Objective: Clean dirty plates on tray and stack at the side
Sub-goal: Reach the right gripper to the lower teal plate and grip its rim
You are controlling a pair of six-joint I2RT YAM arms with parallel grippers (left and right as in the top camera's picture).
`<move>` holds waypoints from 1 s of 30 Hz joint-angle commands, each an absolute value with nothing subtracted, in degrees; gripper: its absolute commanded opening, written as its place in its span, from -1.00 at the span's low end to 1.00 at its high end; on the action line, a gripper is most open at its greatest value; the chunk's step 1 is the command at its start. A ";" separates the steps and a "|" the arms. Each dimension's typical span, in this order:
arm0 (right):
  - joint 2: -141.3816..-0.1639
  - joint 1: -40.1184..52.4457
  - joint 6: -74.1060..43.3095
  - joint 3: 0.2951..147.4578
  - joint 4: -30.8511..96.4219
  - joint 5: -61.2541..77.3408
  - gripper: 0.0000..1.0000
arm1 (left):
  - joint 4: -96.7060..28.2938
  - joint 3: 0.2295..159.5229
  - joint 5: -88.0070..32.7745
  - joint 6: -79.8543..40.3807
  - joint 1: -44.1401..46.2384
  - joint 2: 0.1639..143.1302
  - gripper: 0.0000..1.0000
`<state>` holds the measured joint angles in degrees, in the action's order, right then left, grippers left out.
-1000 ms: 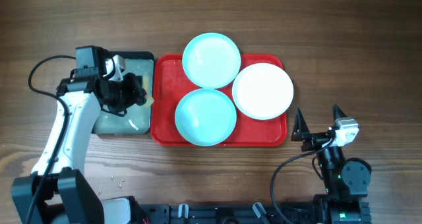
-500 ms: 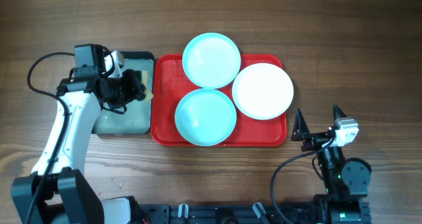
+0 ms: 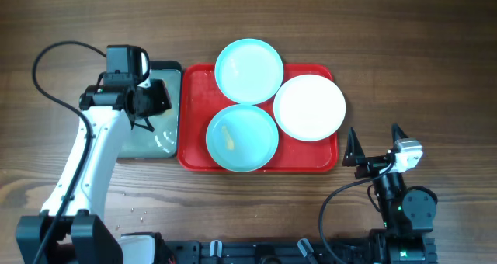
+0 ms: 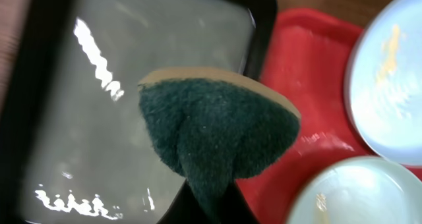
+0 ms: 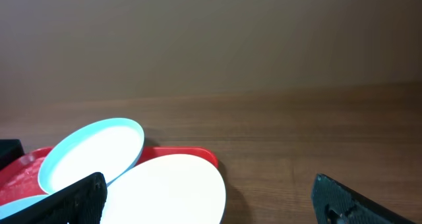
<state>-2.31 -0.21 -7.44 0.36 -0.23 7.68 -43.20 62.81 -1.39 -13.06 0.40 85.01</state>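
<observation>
Overhead: the red tray (image 3: 194, 151) lies mid-table, and all three plates sit on it. The upper cyan plate (image 3: 248, 70) is at 12 o'clock and overhangs the far rim. The white plate (image 3: 309, 106) is at 3 o'clock. The lower cyan plate (image 3: 242, 137), at 7 o'clock, carries a yellowish smear. The three plates touch or overlap at their edges. Touching the red tray at 9 o'clock is the black tray (image 3: 147, 144), its floor wet and shining. The left pincer (image 3: 155, 101) hangs over it, drawn in narrow on something dark. At 4 o'clock from the red tray, well apart and well above the bare table (image 3: 435, 62), the right pincer (image 3: 375, 142) stands wide and holds nothing.

Left wrist: the left pincer grips a sponge (image 4: 217, 128), dark green scouring face toward the camera with a tan edge at 12 o'clock, above the black tray's glinting water. At 3 and 5 o'clock, two plates on the red tray each show a yellow smear.

Right wrist: both fingers spread to the frame's lower corners. Between them lies the white plate (image 5: 171, 188), with a cyan plate at 10 o'clock tilted against it.
</observation>
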 commanded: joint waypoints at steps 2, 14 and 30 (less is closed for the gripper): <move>-2.11 -0.51 -21.82 0.30 -0.75 8.84 0.99 | -39.79 64.42 6.24 -6.33 0.71 83.18 -0.92; -45.54 -0.51 -14.76 59.88 45.95 18.31 0.99 | -40.86 64.40 0.67 -6.17 0.75 83.18 -0.92; -95.81 27.83 -12.21 72.36 57.04 14.68 -0.01 | -42.28 64.40 -1.06 -6.22 0.82 83.22 -0.92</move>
<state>-90.65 24.91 -13.10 72.47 59.94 17.39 -42.02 63.29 -0.32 -7.11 0.49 84.20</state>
